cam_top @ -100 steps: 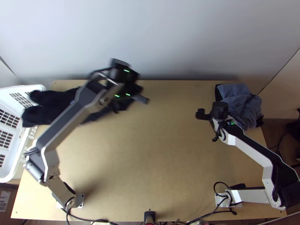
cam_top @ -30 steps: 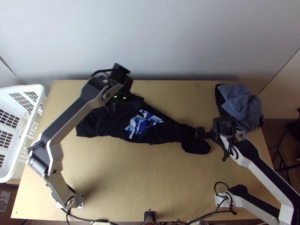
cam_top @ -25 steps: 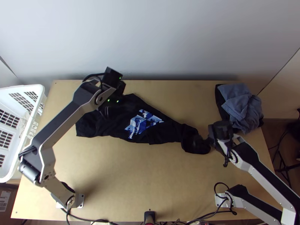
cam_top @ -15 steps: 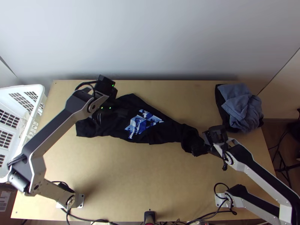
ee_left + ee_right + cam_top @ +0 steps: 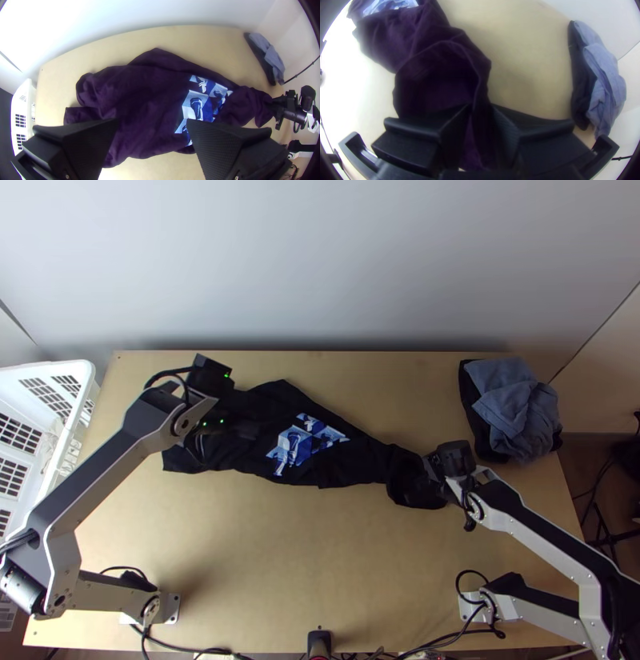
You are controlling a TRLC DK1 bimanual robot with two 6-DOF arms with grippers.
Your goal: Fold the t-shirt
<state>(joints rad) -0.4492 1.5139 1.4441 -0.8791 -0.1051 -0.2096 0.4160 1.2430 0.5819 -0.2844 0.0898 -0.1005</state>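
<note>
Flanking black t-shirt (image 5: 356, 470), white basket (image 5: 88, 374), bunched grey-blue cloth (image 5: 512, 404)

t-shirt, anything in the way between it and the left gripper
Nothing visible is: the left gripper is open over the t-shirt, whose dark cloth shows unobstructed between its fingers. The pile of blue-grey and dark cloth lies well away, off to the right.

At your worktop's far right corner (image 5: 384, 384), you have a rumpled heap of blue-grey cloth (image 5: 516, 408) lying on some black cloth (image 5: 478, 428). Along its left edge you'll find a white basket (image 5: 50, 372) with slotted walls; a small black object (image 5: 319, 642) sits at your near edge, around the middle.
</note>
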